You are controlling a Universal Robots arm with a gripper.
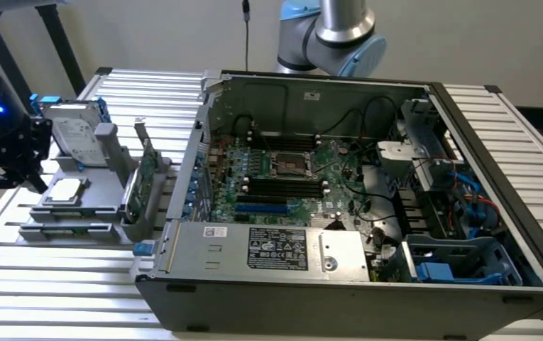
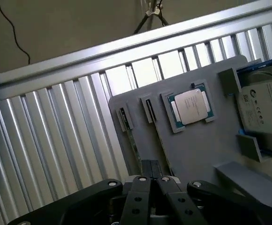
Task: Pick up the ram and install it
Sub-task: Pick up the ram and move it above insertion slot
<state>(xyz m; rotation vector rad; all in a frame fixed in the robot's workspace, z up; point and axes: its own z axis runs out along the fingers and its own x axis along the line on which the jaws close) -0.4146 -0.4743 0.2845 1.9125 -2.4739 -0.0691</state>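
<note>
Ram [image 2: 132, 147], seen edge-on as a thin greenish strip, stands in a narrow slot of the gray holder [image 2: 206, 150] on the slatted metal table [image 2: 51, 140]. The robot arm's gripper [image 2: 150, 180] hovers near one end of the stick, its two black fingers pressed tightly together; whether they touch the stick cannot be told. A processor chip [image 2: 191, 107] lies flat in the recess beside the ram, with a silver hard drive [image 2: 267, 105] on the chip's other side. The holder sits toward the exterior view's left of an open computer case [image 1: 347, 305], whose green motherboard [image 1: 338, 192] lies exposed with its dark memory slots [image 1: 281, 186].
</note>
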